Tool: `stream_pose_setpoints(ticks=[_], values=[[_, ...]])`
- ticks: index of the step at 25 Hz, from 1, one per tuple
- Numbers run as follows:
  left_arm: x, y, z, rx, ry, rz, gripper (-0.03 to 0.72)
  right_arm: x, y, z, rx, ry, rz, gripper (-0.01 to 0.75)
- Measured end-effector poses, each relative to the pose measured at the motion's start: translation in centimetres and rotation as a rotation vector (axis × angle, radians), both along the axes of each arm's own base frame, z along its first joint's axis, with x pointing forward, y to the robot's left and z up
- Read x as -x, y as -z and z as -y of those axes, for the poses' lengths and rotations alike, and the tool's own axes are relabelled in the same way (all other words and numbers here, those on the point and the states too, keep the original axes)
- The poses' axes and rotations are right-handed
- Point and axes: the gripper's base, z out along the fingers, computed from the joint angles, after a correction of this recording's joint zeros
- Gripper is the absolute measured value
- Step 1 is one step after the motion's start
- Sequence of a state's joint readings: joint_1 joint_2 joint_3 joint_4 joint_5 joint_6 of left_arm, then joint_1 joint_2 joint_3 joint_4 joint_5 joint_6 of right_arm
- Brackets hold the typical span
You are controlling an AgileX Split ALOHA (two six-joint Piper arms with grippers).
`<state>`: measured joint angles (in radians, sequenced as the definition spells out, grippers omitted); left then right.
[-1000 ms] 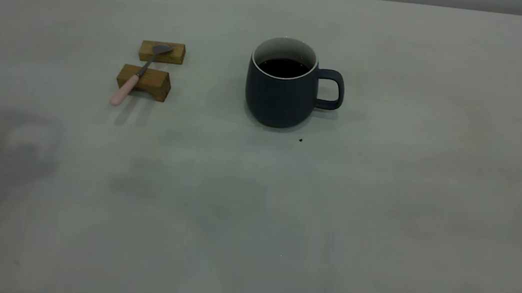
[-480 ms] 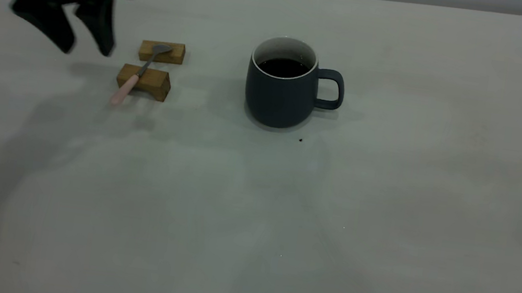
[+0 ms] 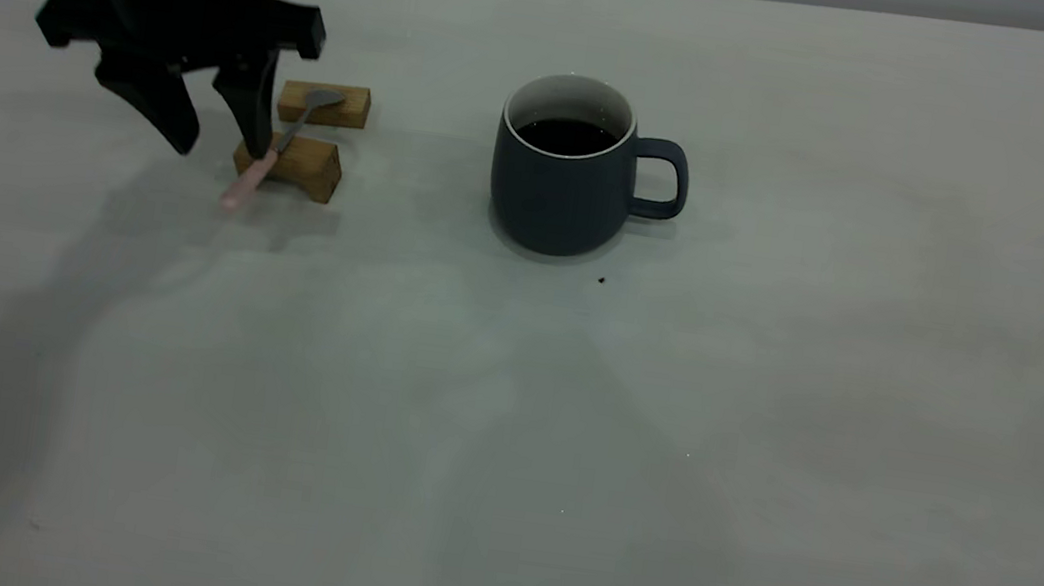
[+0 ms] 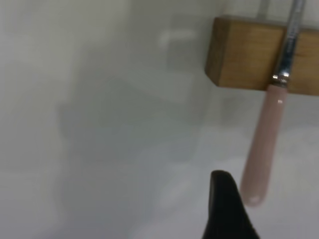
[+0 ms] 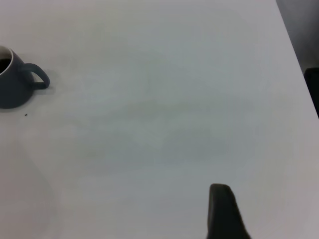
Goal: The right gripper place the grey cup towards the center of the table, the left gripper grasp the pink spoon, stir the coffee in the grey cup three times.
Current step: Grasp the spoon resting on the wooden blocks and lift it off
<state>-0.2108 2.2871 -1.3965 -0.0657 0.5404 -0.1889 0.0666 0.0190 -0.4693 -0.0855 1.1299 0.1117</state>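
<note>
The pink spoon (image 3: 246, 181) lies across two brown wooden blocks, its handle end hanging off the near block (image 3: 302, 165) and its metal bowl on the far block (image 3: 325, 104). My left gripper (image 3: 217, 140) hovers open right at the spoon's handle, holding nothing. In the left wrist view one black fingertip (image 4: 224, 196) stands just beside the free end of the pink spoon (image 4: 263, 147). The grey cup (image 3: 561, 187) stands upright near the table's middle, handle to the right, with dark coffee (image 3: 565, 134) inside. A dark part of my right gripper (image 5: 222, 211) shows far from the grey cup (image 5: 12, 84).
The pale table (image 3: 662, 453) stretches bare in front of and to the right of the cup. A tiny dark speck (image 3: 600, 280) lies just in front of the cup. The table's edge (image 5: 294, 55) shows in the right wrist view.
The left gripper came into view from the upper left and has moved right and down to the spoon's handle. Cup, spoon and blocks have not moved.
</note>
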Motion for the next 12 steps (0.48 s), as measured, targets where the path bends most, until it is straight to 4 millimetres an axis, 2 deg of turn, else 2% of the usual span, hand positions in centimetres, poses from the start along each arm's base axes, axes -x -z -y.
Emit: stream_pose_setpoints(ticks=[9, 12], values=[[-0.7, 4.0, 0.1, -0.005, -0.003, -0.012, 0.508, 0.0, 0.0, 0.0, 0.001, 0.001, 0.000, 0.491], [-1.3, 4.8, 0.3, -0.005, -0.003, -0.011, 0.475, 0.0, 0.0, 0.0, 0.001, 0.001, 0.000, 0.491]])
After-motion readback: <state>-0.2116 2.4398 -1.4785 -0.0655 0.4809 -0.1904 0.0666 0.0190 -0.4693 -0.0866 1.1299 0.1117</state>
